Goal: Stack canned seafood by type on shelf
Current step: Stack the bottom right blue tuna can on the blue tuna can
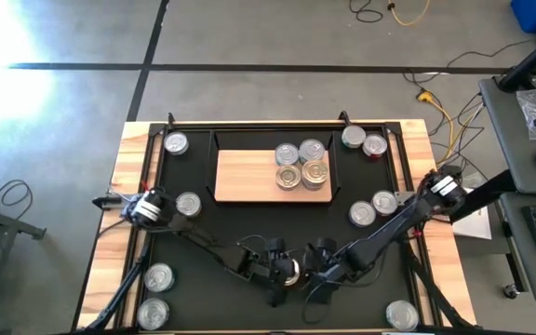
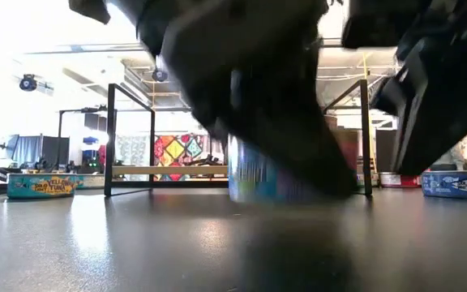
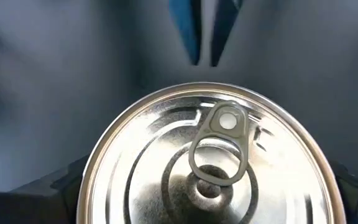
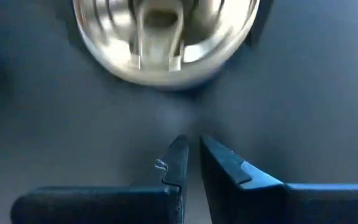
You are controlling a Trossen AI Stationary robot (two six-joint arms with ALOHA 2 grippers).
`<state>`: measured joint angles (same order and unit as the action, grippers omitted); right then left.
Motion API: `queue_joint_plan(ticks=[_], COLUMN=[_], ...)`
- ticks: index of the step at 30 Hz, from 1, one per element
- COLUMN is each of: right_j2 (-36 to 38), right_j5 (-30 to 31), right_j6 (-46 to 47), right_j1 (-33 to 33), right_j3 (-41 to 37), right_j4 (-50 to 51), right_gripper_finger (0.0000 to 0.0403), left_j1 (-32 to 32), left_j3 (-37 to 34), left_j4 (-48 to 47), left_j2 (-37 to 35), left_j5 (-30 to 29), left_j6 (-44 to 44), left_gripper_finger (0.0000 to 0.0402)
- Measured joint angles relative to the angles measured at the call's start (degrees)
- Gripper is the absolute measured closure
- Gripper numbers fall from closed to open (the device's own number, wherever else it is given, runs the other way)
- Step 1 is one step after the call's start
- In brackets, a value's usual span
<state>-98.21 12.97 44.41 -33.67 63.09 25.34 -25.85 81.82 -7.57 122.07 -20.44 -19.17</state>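
My left gripper [image 1: 288,272] spread astride a can [image 3: 210,162] to grab it; right gripper [image 4: 191,158] pressed together, waiting nearby.

Overhead, table-level, two wrist close-ups.

In the low view, blurred dark arm parts [image 2: 250,89] fill the upper frame, hiding most of a can [image 2: 258,180]. Its label is unreadable.

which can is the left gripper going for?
The can in the middle of the mat's near half, between both grippers; the left gripper straddles it. All others sit apart, on the shelf or scattered.
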Motion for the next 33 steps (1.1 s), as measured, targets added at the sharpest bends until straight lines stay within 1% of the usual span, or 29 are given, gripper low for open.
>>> queue_joint_plan(ticks=[4,6,8,11,14,16,20,23,27,29,33], right_j2=[5.18,8.37,11.83,17.07,22.08,25.3,29.87,30.45,28.15,26.35,23.45], right_j5=[0.21,2.01,3.88,3.49,3.28,2.88,-0.71,-7.1,-16.62,-19.0,-19.5], right_j6=[-0.69,-1.24,-2.38,-6.06,-12.39,-17.36,-27.63,-34.62,-41.68,-44.88,-50.47], right_j1=[-0.07,-0.02,0.65,3.48,7.82,11.5,20.74,28.45,37.77,41.48,46.26], right_j3=[1.97,2.99,3.56,3.82,3.94,3.94,3.94,3.92,3.87,3.81,3.95], right_j4=[7.71,10.33,11.06,10.4,10.19,10.18,9.93,9.67,9.59,9.24,7.51], right_gripper_finger=[0.0369,0.0369,0.0369,0.0369,0.0369,0.0369,0.0369,0.0369,0.0369,0.0369,0.0369], left_j1=[0.42,1.38,3.07,6.62,10.71,13.46,18.87,22.62,27.15,28.8,30.41], left_j3=[0.0,-0.01,-0.04,-0.04,-0.04,-0.18,-0.2,-0.2,-0.2,-0.2,-0.2], left_j4=[-3.54,-5.67,-6.7,-6.78,-7.13,-7.76,-7.52,-7.69,-7.95,-8.02,-8.1], left_j2=[-5.89,-8.73,-11.28,-14.4,-14.96,-14.64,-14.5,-14.5,-14.5,-14.33,-13.75], left_j5=[-7.17,-10.49,-12.55,-13.36,-13.59,-13.26,-12.57,-11.9,-10.16,-8.7,-7.09], left_j6=[-1.78,-2.96,-4.54,-5.44,-5.3,-5.28,-5.61,-5.8,-5.83,-6.05,-6.87], left_gripper_finger=[0.0027,0.0019,0.0018,0.0023,0.0026,0.0024,0.0019,0.0021,0.0023,0.0022,0.0022])
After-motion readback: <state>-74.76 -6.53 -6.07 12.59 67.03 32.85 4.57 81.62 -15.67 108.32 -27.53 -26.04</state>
